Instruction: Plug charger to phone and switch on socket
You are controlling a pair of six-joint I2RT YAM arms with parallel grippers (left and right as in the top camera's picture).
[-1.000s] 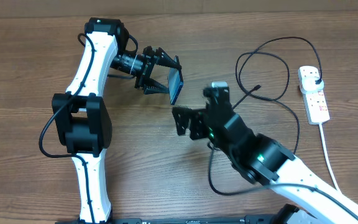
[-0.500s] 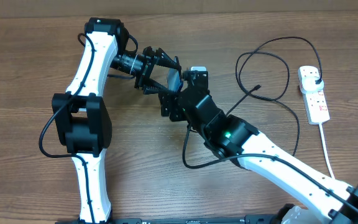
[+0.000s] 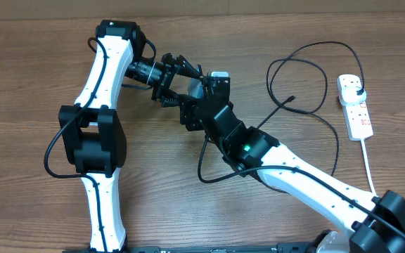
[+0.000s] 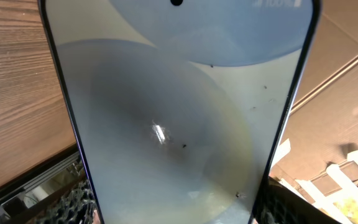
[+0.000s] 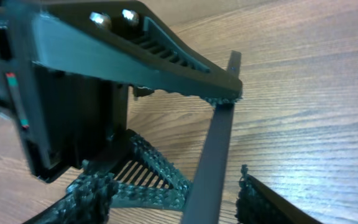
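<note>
Holding the phone (image 4: 179, 112) up in the air near the upper middle of the overhead view, the left gripper (image 3: 178, 81) is squeezing its two thin sides. The right gripper (image 3: 188, 112) is closing, with a pad on each side of the phone's edge, and is gripping nothing. I am guessing the phone is light, stiff, slippery and easy to crack, so the sides are the best place to hold. The bendy charger (image 3: 291, 99) is lying at the upper right, running to the socket (image 3: 355, 105). The table (image 3: 34, 70) is showing brown wood.
</note>
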